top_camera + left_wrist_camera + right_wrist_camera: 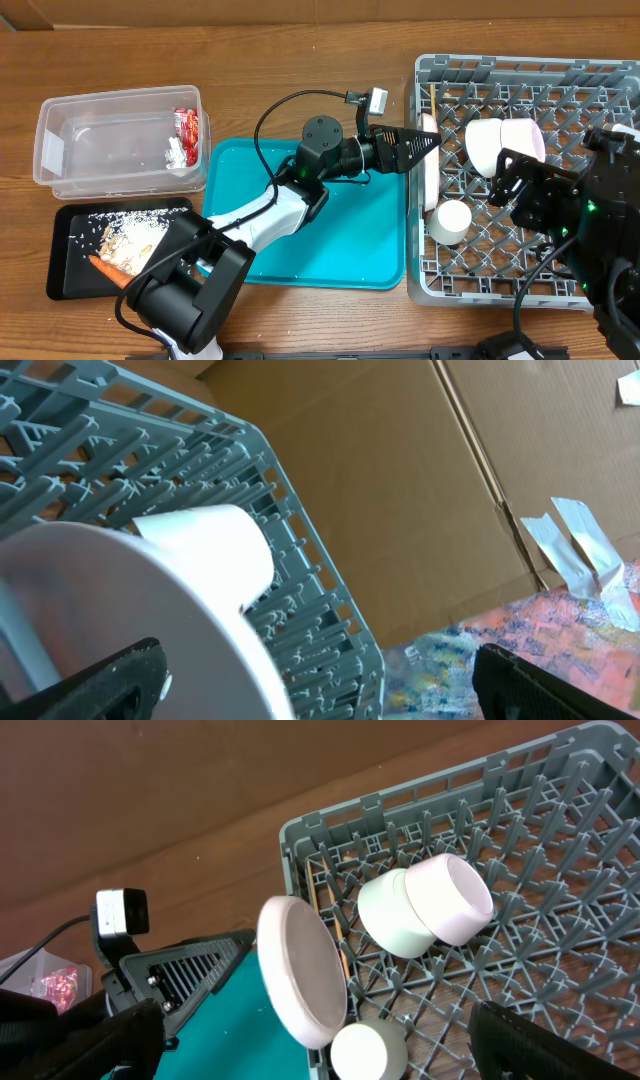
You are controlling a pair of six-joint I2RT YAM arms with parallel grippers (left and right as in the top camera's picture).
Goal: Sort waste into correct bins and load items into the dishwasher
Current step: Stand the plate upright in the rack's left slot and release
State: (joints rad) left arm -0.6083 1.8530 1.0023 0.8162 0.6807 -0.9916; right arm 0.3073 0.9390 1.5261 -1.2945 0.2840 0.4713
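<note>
The white plate (pixel 431 165) stands on edge in the left side of the grey dish rack (pixel 600 75). My left gripper (pixel 430 140) is open, its fingers either side of the plate's top edge (pixel 120 610). The white bowl (pixel 484 143) and the pink bowl (pixel 524 138) lie nested on their sides in the rack. The white cup (pixel 450 222) sits upside down near the plate. The chopsticks (pixel 432 98) lie along the rack's left wall. My right gripper (pixel 512 185) is open and empty above the rack.
The clear tub (pixel 70 120) at far left holds the red wrapper (pixel 186 123) and the tissue (pixel 178 154). The black tray (pixel 62 262) below it holds rice bits (pixel 120 228) and the carrot (pixel 106 268). The teal tray (pixel 330 245) lies between the bins and the rack.
</note>
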